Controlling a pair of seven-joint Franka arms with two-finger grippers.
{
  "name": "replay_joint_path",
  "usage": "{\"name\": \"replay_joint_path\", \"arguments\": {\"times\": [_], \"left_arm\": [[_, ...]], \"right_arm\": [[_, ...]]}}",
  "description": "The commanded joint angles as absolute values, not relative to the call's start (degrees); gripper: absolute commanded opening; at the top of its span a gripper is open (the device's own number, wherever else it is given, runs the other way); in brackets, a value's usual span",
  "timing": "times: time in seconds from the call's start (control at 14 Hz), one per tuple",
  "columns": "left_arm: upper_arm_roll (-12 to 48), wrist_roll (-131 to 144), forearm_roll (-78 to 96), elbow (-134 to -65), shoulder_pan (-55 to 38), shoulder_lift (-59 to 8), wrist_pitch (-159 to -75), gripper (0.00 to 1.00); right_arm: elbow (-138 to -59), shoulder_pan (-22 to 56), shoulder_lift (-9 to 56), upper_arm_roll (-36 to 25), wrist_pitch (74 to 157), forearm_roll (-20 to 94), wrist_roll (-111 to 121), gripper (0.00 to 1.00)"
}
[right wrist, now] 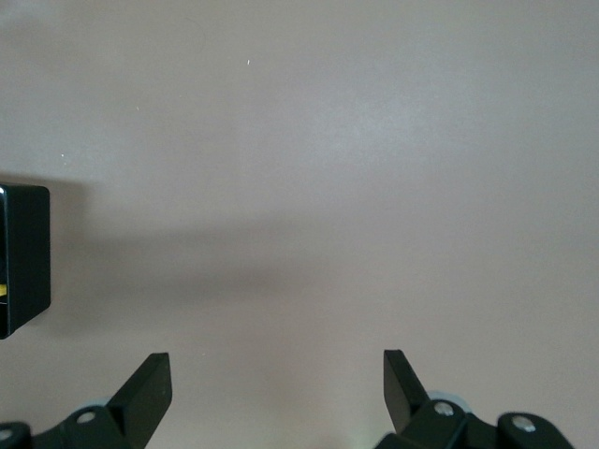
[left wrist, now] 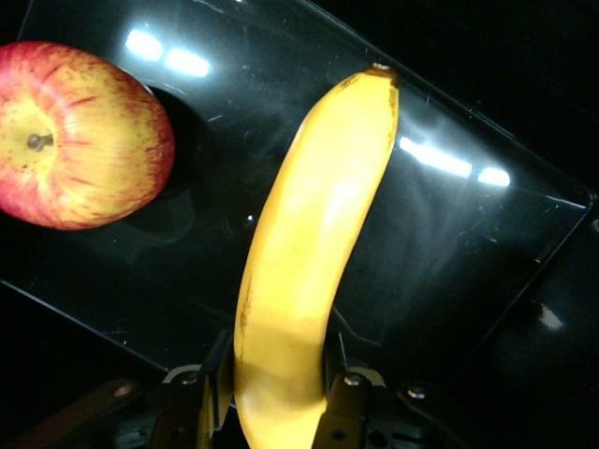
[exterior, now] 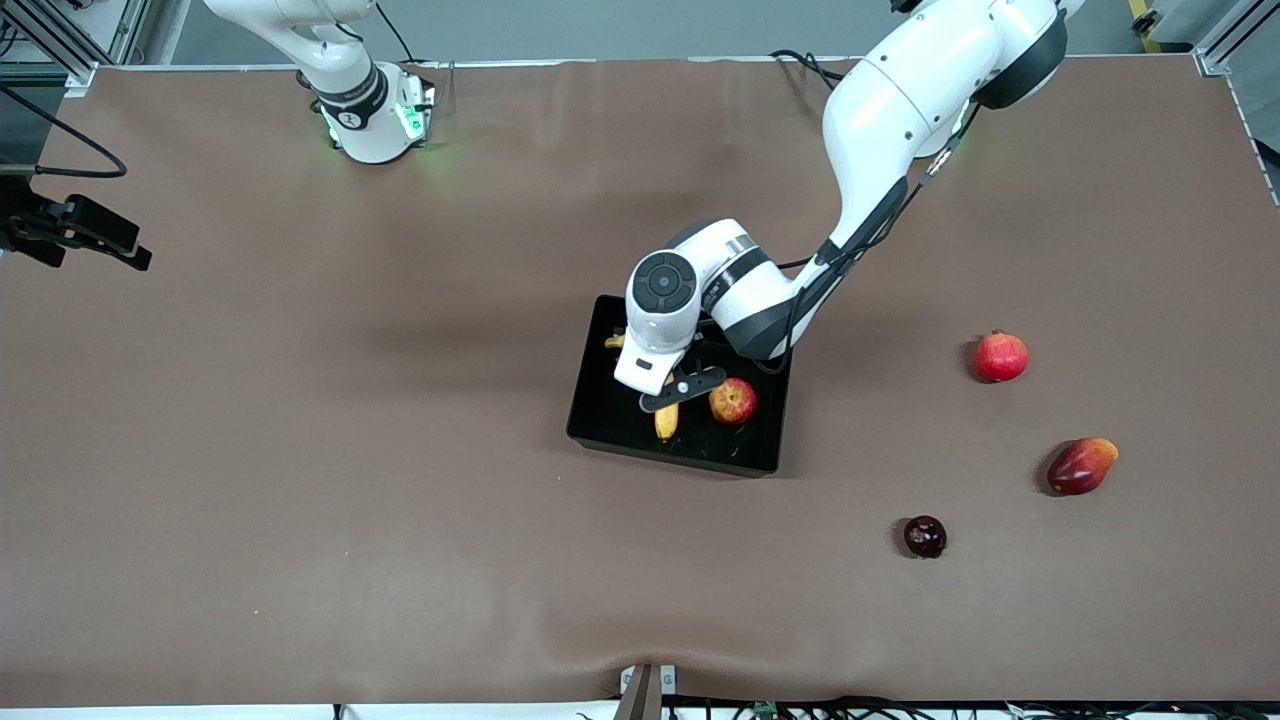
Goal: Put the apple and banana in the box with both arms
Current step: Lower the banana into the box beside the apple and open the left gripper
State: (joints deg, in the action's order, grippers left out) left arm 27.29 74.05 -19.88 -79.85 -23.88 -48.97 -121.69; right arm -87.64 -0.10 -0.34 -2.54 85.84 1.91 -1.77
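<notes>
The black box (exterior: 612, 420) lies at the middle of the table. The red, yellow-streaked apple (exterior: 733, 400) rests inside it, toward the left arm's end. My left gripper (exterior: 672, 390) reaches down into the box and is shut on the yellow banana (exterior: 666, 421). In the left wrist view the banana (left wrist: 309, 243) runs out from between the fingers (left wrist: 335, 365) over the glossy box floor (left wrist: 449, 253), with the apple (left wrist: 80, 136) beside it. My right gripper (right wrist: 276, 374) waits open over bare table, holding nothing, with a corner of the box (right wrist: 23, 257) at the frame's edge.
A red pomegranate (exterior: 1001, 357), a red-and-yellow fruit (exterior: 1081, 466) and a dark plum (exterior: 925, 536) lie on the brown table toward the left arm's end. My black right gripper juts in at the right arm's end.
</notes>
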Motion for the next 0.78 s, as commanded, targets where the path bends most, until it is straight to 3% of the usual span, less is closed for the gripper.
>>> {"name": "replay_joint_path", "arguments": {"times": [0.0,0.21,0.36,0.43,0.5,0.71], "left_arm": [[26.54,73.30,-20.65,-78.22,-25.31,-50.88,-124.09,0.00],[24.88,73.04,-21.09,-78.22,-27.06,-51.42,-124.28,0.13],[23.91,70.68,-21.01,-78.31,-27.25,-51.42,-124.28,0.30],[23.82,70.40,-21.01,-78.31,-27.25,-51.50,-124.28,0.54],[23.73,70.31,-21.09,-78.31,-27.25,-51.50,-124.28,1.00],[23.64,70.14,-21.01,-78.22,-26.72,-50.37,-124.10,1.00]], "right_arm": [[-86.57,-0.18,0.09,-2.37,85.17,1.67,-1.32,1.00],[-86.57,-0.18,0.09,-2.37,85.17,1.67,-1.32,1.00],[-86.57,-0.18,0.09,-2.37,85.17,1.67,-1.32,1.00],[-86.57,-0.18,0.09,-2.37,85.17,1.67,-1.32,1.00],[-86.57,-0.18,0.09,-2.37,85.17,1.67,-1.32,1.00],[-86.57,-0.18,0.09,-2.37,85.17,1.67,-1.32,1.00]]}}
